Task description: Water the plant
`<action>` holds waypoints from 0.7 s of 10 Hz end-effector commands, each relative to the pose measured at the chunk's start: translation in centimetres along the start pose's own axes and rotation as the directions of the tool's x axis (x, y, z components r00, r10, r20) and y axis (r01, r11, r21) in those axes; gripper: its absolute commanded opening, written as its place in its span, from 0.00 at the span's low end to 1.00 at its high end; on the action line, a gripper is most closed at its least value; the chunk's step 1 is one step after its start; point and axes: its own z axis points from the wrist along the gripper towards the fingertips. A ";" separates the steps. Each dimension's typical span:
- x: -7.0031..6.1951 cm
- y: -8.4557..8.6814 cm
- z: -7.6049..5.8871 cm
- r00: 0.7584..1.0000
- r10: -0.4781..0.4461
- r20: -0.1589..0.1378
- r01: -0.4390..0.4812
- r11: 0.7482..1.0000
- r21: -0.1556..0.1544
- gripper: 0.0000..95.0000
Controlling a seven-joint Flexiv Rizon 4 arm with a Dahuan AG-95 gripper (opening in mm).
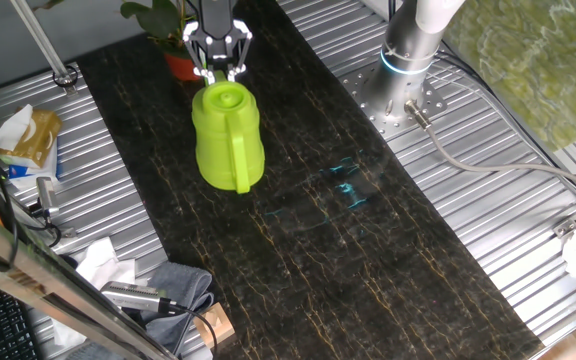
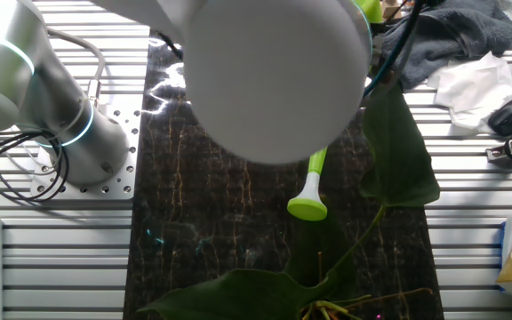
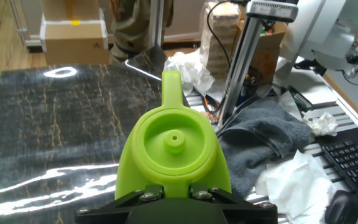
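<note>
My gripper (image 1: 218, 68) is shut on the lime-green watering can (image 1: 228, 135) at the spout end of its body, and holds it tilted over the dark marble strip (image 1: 368, 250). In the hand view the fingers (image 3: 148, 194) clamp the can (image 3: 173, 149), with its round top facing the camera and its handle pointing away. The plant (image 1: 158, 15) stands in a reddish-orange pot (image 1: 180, 65) just behind the gripper. In the other fixed view the can's spout head (image 2: 308, 206) hangs above the plant's broad dark leaves (image 2: 398, 151). The arm hides the gripper there.
The robot base (image 1: 408, 60) is bolted at the right of the strip. A grey cloth (image 1: 183, 285), white tissues (image 1: 103, 262) and a tissue pack (image 1: 28, 135) lie on the left. A keyboard (image 3: 353, 155) and a metal post (image 3: 241, 56) stand beyond the can.
</note>
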 end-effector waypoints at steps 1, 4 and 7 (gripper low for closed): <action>0.0 0.3 -0.8 1.000 0.002 0.006 -0.002 1.000 0.001 0.00; 0.0 0.4 -1.1 1.000 0.006 0.025 -0.006 1.000 0.002 0.00; 0.0 0.4 -1.1 0.999 0.014 0.043 -0.014 1.000 -0.001 0.00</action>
